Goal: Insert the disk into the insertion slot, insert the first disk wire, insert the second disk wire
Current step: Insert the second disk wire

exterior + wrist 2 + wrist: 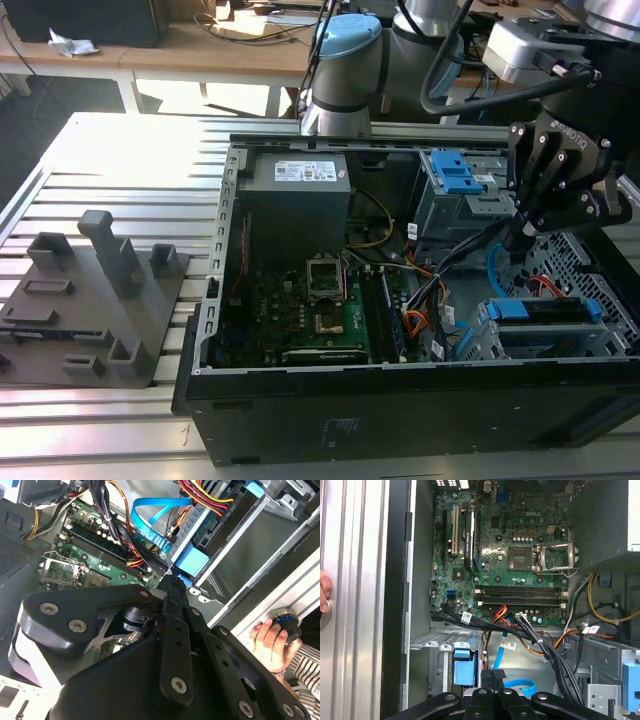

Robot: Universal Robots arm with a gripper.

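The gripper (515,245) is positioned inside the open computer case (400,420), at the exterior view's right, above the drive area. In the first wrist view its fingers (485,682) are seen pressed side by side with no gap between them; nothing appears to be clamped, though a thin part between the tips cannot be ruled out. In the second wrist view the closed tips are located just above the blue front handle (190,562) of the disk (545,312); contact cannot be confirmed.

The disk is seated in the insertion slot (540,345), with its blue caddy flush in the silver cage. The second disk wire (492,262) is curved in an arc just beside the gripper, between the motherboard (510,555) and the cage.

The case is carried on a ribbed metal table (120,150). A person's hand (270,637) is rested on a round knob outside the case wall
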